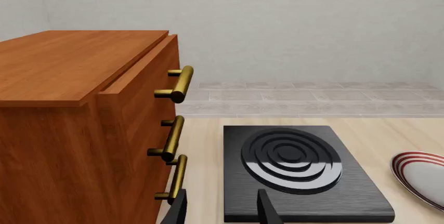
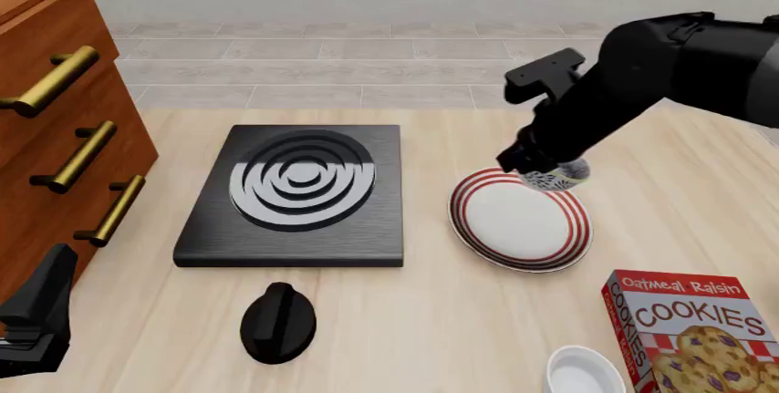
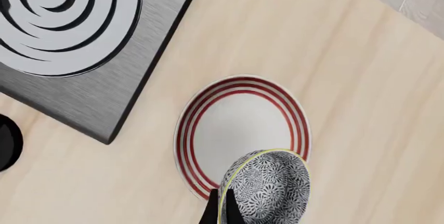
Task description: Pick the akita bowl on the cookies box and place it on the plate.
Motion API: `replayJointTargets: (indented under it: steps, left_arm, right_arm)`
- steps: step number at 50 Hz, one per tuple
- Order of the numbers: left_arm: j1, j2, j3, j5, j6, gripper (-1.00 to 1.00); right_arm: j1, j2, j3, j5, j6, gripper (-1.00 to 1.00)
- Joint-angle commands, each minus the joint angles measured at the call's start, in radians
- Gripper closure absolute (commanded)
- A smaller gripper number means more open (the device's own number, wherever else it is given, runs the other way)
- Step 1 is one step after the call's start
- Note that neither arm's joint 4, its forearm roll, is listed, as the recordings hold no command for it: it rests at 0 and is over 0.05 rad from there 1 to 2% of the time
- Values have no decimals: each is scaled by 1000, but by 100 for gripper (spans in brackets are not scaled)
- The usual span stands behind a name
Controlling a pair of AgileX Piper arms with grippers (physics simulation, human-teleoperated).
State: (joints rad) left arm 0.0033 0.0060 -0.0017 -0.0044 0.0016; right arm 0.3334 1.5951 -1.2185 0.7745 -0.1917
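Right pincer [image 3: 220,208] nips akita bowl [image 3: 267,186] rim above plate [image 3: 239,125]

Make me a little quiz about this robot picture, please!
1. True or false: the small black-and-white speckled bowl sits on the red cardboard cookies box.
2. Which hand holds the speckled bowl: A) left hand, B) right hand?
3. Fill in: the bowl hangs over the round white plate with ___ rings.

Key: 1. False, it is held above the plate's rim. 2. B. 3. Red.
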Motion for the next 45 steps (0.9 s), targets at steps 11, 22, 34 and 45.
replayJointTargets:
  steps: [11,22,34,45]
  left_arm:
    - [-4,1,1,-2,1,-100]
    - [-4,1,1,-2,1,-100]
    - [-4,1,1,-2,1,-100]
    - [-4,1,1,-2,1,-100]
  right_arm:
    - [-1,91,-72,-9,0,100]
    - [-11,126,-117,3,-11,100]
    - [-13,143,-125,-3,-10,100]
    - [-5,158,-128,-12,-4,100]
